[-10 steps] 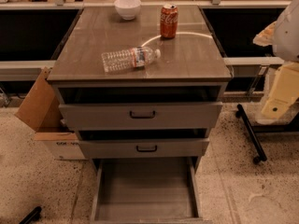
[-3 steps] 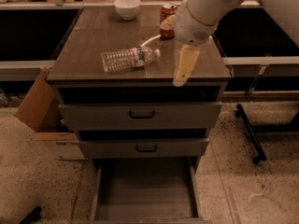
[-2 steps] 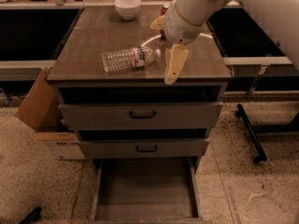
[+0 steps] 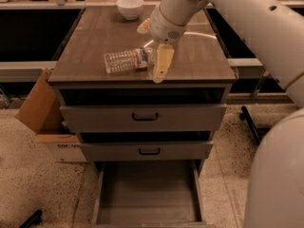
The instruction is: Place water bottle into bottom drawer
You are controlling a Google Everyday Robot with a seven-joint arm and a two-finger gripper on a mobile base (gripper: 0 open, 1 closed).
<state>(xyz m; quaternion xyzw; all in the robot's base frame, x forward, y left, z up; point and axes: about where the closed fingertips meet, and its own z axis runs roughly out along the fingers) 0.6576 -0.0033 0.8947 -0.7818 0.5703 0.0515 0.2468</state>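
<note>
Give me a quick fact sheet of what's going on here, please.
Water bottle: lying on its side on the cabinet top
Gripper: low over the top, beside the bottle's cap end; contact unclear
Bottom drawer: pulled open, bottle not yet inside
White bowl: at the back of the top
Cardboard box: on the floor, left of cabinet

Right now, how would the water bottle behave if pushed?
Lying on its side, the water bottle will probably roll. It looks empty, so likely light; its ribbed wall may dent. The gripper hangs beside its cap end.
</note>
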